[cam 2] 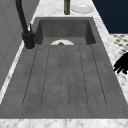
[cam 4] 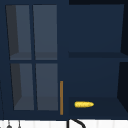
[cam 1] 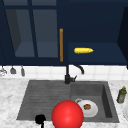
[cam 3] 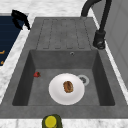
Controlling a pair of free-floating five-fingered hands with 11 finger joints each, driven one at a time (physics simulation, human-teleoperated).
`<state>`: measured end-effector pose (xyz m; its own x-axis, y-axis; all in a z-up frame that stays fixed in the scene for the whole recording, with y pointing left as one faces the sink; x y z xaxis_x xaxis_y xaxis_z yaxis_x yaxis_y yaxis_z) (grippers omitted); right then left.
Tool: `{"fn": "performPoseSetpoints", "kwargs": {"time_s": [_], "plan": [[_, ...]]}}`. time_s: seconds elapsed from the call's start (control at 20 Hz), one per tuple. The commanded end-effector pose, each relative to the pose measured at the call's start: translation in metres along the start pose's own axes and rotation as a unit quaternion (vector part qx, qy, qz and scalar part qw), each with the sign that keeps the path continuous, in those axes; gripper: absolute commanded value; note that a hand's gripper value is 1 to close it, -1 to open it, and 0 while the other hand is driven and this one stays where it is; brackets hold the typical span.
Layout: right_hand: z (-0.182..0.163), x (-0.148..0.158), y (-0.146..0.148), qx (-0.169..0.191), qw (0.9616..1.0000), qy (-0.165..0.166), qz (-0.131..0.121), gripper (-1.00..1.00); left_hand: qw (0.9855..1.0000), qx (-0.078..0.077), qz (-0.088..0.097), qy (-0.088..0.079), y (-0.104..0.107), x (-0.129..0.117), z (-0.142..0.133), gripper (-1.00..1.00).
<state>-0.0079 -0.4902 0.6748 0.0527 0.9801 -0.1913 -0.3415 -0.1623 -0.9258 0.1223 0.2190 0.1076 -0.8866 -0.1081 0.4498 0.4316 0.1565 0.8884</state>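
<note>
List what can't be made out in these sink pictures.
- Plate, front view: its left part is hidden behind the big red ball.
- Plate, left side view: mostly hidden by the basin's edge.
- Left hand: too dark and small to read.
- Bottle, right side view: cut by the bottom edge.

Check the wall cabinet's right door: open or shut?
Open. The right half of the cabinet shows bare shelves with a corn cob lying on the lower one; the glazed left door is shut.

Plate [cam 3: 56,96] in sink [cam 3: 45,32]
</note>
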Motion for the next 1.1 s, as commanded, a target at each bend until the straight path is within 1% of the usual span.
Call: {"fn": "performPoseSetpoints", "kwargs": {"time_s": [0.0,0.15,0.35,0.5,0.6,0.7,0.9,1.05], "plan": [[0.003,0.027,-0.004,-0.002,0.9993,0.012,0.034,-1.0,1.0,0.0,0.0,0.0,0.0,0.0,0.0,0.0],[0.003,0.047,-0.007,-0.004,0.999,0.019,0.04,-1.0,1.0,0.0,0.0,0.0,0.0,0.0,0.0,0.0],[0.002,0.072,-0.015,-0.008,0.9988,0.031,0.036,-1.0,1.0,0.0,0.0,0.0,0.0,0.0,0.0,0.0],[-0.005,0.09,-0.021,-0.018,0.9981,0.05,0.032,-1.0,1.0,0.0,0.0,0.0,0.0,0.0,0.0,0.0],[-0.01,0.102,-0.026,-0.022,0.9975,0.054,0.042,-1.0,1.0,0.0,0.0,0.0,0.0,0.0,0.0,0.0],[-0.015,0.115,-0.027,-0.022,0.997,0.058,0.046,-1.0,1.0,0.0,0.0,0.0,0.0,0.0,0.0,0.0],[-0.026,0.141,-0.031,-0.027,0.9961,0.069,0.049,-1.0,1.0,0.0,0.0,0.0,0.0,0.0,0.0,0.0],[-0.031,0.16,-0.035,-0.026,0.9948,0.084,0.051,-1.0,1.0,0.0,0.0,0.0,0.0,0.0,0.0,0.0]]}}
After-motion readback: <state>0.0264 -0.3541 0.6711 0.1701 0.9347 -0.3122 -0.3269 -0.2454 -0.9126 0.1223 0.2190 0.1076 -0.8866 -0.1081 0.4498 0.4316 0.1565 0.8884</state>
